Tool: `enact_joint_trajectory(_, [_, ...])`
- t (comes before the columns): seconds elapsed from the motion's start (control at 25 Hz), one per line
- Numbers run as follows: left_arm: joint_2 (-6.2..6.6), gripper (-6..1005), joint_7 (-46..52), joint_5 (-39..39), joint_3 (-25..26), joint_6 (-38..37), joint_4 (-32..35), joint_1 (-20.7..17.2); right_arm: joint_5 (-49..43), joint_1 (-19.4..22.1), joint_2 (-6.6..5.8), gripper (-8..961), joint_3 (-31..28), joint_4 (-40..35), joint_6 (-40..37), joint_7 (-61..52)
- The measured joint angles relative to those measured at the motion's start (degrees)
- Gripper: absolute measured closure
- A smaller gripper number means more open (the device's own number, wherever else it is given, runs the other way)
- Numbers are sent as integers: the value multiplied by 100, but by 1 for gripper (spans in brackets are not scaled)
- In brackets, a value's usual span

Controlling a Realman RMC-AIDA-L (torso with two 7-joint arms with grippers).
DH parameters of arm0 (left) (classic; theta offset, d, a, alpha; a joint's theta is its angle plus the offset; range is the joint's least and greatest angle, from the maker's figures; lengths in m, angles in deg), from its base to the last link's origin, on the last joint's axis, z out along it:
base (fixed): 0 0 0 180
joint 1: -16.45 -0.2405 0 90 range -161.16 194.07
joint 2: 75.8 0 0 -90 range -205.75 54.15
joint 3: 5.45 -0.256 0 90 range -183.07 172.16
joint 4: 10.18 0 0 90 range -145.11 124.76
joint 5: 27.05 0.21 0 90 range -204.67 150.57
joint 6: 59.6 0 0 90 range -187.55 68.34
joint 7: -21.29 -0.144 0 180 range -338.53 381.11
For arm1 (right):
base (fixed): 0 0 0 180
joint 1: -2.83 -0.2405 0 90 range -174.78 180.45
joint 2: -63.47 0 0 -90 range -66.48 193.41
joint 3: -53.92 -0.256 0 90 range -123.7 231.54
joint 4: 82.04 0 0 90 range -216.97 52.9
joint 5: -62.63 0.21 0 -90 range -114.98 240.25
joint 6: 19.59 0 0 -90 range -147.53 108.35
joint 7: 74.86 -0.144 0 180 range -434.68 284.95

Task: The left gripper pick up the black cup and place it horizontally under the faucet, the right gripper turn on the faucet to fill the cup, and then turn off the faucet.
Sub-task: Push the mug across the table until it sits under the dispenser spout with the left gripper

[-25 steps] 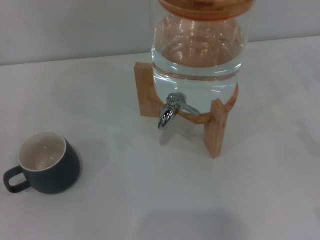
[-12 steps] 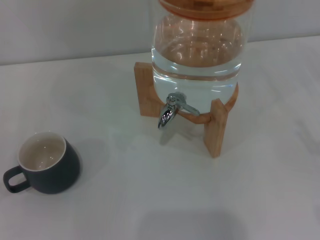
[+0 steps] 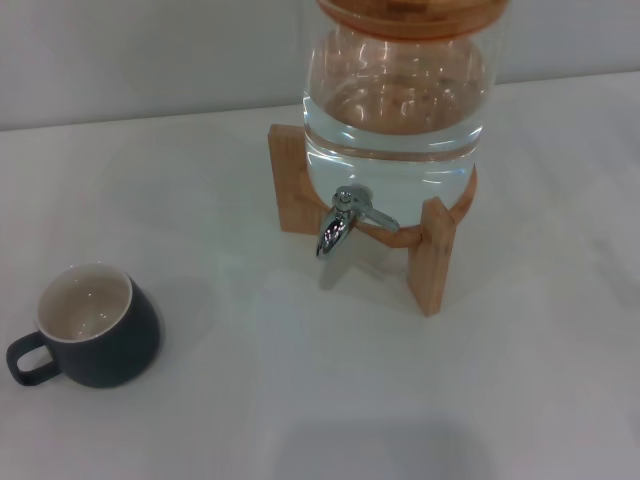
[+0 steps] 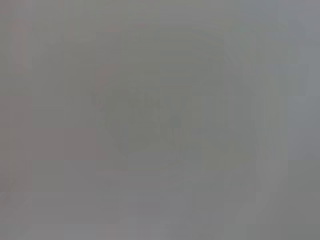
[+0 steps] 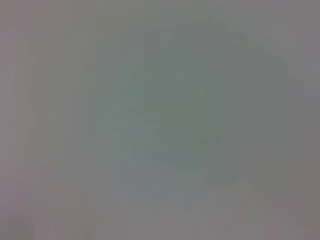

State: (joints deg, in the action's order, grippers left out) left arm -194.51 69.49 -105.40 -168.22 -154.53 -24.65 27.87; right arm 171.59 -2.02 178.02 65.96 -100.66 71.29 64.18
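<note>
The black cup (image 3: pixel 95 327) stands upright on the white table (image 3: pixel 300 400) at the robot's left, handle pointing outward, well apart from the dispenser. Right of it, the faucet (image 3: pixel 345 220) juts from the glass jar (image 3: pixel 395 110), raised on a wooden stand (image 3: pixel 432 255), likely so a cup fits beneath the spout. Neither the left nor the right gripper shows, so their grip cannot be told

Black cup (image 3: pixel 92 328) upright on table (image 3: pixel 300 400), well left of faucet (image 3: pixel 345 218) under glass jar (image 3: pixel 395 110)
</note>
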Motion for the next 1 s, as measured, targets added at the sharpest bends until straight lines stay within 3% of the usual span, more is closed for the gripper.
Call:
enact_joint_trajectory(0.24, [3, 112, 808, 935, -1, -609, -929, -316, 38, 34, -37, 149, -16, -245, -19, -116])
enact_joint_trajectory(0.52, [-22, 111, 1281, 1901, -1, -718, -1601, -428, 38, -22, -51, 149, -20, -429, -71, -154])
enact_joint_trajectory(1.0, [-84, 113, 676, 2628, -1, -417, -1625, -185, -5, -150, -24, 149, -3, -438, -119, -158])
